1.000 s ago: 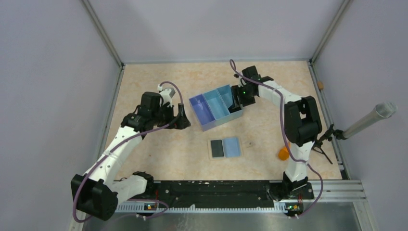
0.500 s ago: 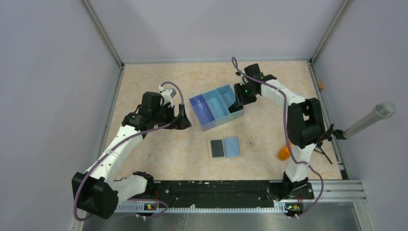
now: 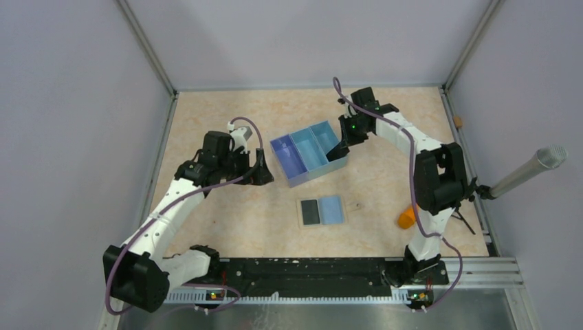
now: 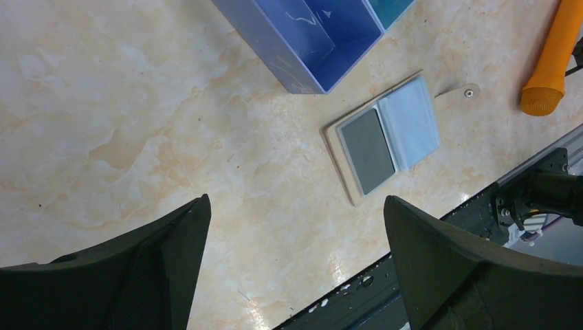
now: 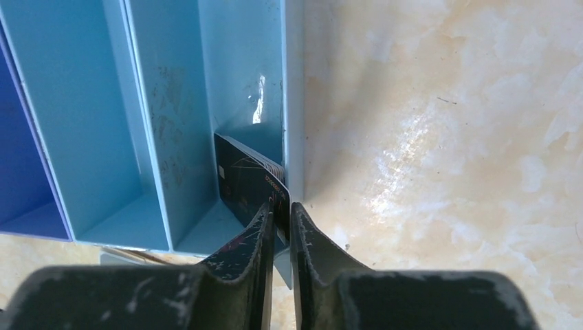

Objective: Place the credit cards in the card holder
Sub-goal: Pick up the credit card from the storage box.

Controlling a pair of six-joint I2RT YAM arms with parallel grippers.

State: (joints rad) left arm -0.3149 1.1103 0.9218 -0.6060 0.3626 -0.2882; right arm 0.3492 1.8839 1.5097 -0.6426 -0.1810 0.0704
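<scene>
While the right gripper's point(image 5: 280, 227) jaws stand narrow, pinching the upper edge of a dark card point(image 5: 244, 182), that card stands tilted in the blue tray's point(image 5: 141, 124) rightmost compartment, against its outer wall. The left gripper point(image 4: 295, 206) hangs wide apart, holding nothing, above the table point(image 4: 137, 124). Near the tray, a grey card point(image 4: 368, 150) and a light-blue card point(image 4: 412, 124) lie side by side on the card holder point(image 4: 337, 148).

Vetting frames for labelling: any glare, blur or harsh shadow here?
Right wrist: glare on the table and tray wall; right claw, close to the lens, soft; the dark card sharp. Left wrist: left claw dark, unfocused. Top external: evenly lit.
</scene>
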